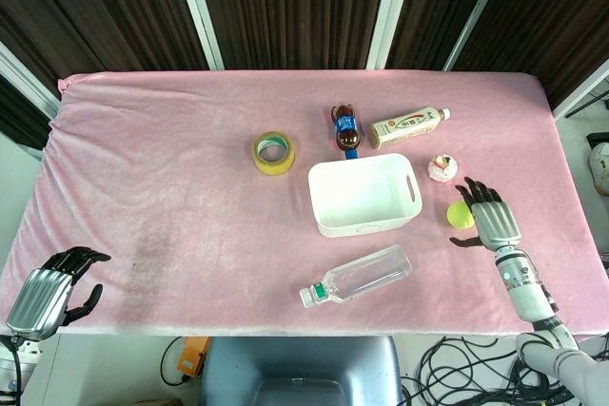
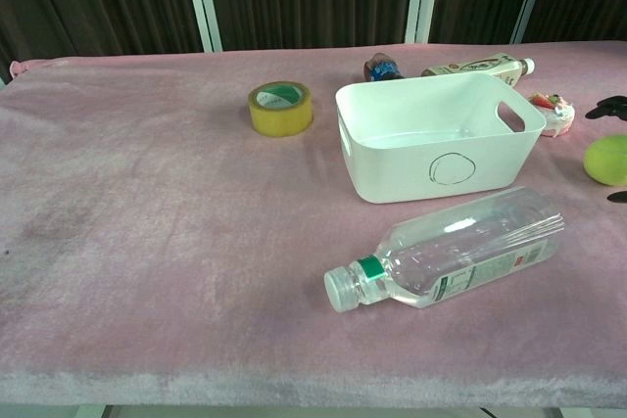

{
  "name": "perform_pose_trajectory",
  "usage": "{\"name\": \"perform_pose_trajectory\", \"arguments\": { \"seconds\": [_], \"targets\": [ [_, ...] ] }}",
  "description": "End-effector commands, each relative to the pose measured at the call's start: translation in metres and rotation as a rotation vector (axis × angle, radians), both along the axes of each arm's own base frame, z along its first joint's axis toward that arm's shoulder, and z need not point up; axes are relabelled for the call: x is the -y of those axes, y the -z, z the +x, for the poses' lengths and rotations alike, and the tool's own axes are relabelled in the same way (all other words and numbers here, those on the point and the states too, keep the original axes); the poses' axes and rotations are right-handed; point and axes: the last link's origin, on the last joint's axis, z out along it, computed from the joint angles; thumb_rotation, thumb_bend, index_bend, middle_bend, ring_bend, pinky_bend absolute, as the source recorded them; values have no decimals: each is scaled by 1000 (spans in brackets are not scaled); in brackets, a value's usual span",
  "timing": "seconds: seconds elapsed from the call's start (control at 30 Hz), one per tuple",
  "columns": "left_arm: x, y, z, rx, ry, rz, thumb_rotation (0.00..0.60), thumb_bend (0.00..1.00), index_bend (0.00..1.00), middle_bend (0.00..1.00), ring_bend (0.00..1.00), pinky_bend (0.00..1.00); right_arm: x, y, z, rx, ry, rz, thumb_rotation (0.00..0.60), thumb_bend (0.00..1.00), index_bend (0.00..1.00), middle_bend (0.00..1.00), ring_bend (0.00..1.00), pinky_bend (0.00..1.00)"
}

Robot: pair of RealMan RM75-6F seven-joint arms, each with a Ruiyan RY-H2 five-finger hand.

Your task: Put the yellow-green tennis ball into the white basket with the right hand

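Observation:
The yellow-green tennis ball (image 1: 461, 214) (image 2: 607, 159) lies on the pink cloth just right of the white basket (image 1: 364, 221) (image 2: 392, 159). My right hand (image 1: 489, 216) is right beside the ball on its right, fingers spread above it and thumb below, not closed on it. In the chest view only dark fingertips (image 2: 609, 107) show at the right edge. The basket holds nothing. My left hand (image 1: 52, 287) rests at the table's near left corner, fingers loosely bent, holding nothing.
A clear plastic bottle (image 1: 357, 275) (image 2: 456, 247) lies in front of the basket. Behind it are a yellow tape roll (image 1: 273, 152) (image 2: 280, 108), a dark bottle (image 1: 345, 127), a tea bottle (image 1: 407, 126) and a small cake-like toy (image 1: 442, 168).

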Motion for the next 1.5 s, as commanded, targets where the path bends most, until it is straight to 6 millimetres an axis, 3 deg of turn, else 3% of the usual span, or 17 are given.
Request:
{"name": "perform_pose_trajectory", "arguments": {
  "seconds": [0.03, 0.4, 0.57, 0.77, 0.87, 0.97, 1.07, 1.23, 1.5],
  "targets": [
    [0, 0, 0, 1, -1, 2, 600, 448, 326, 341, 242, 324, 0, 2, 0, 2, -4, 2, 600, 199, 234, 91, 67, 254],
    [1, -3, -1, 5, -8, 8, 600, 448, 326, 343, 241, 324, 2, 6, 2, -3, -9, 8, 600, 218, 241, 98, 72, 263],
    [2, -5, -2, 8, -11, 17, 600, 448, 325, 344, 243, 324, 5, 13, 4, -15, -12, 5, 600, 306, 287, 174, 166, 465],
    [2, -8, -3, 14, -17, 25, 600, 448, 326, 345, 243, 324, 6, 26, 7, -45, -21, -38, 600, 377, 472, 344, 386, 718],
    [3, -9, -4, 16, -18, 28, 600, 448, 326, 344, 243, 324, 5, 29, 6, -69, -23, -70, 600, 461, 591, 411, 485, 833],
    [3, -10, -4, 19, -19, 32, 600, 448, 325, 345, 243, 324, 4, 29, 5, -81, -27, -98, 600, 669, 720, 502, 574, 927],
    [3, -10, -4, 18, -20, 35, 600, 448, 326, 345, 242, 324, 3, 26, 9, -65, -48, -139, 600, 818, 788, 541, 609, 963],
    [4, -10, -4, 14, -20, 34, 600, 448, 326, 345, 243, 324, -4, 15, 33, 4, -172, -299, 600, 861, 811, 552, 617, 971],
    [4, -8, -3, 4, -18, 33, 600, 449, 326, 345, 243, 324, -13, 3, 110, 213, -480, -396, 600, 861, 807, 552, 617, 968]
  ]
}}
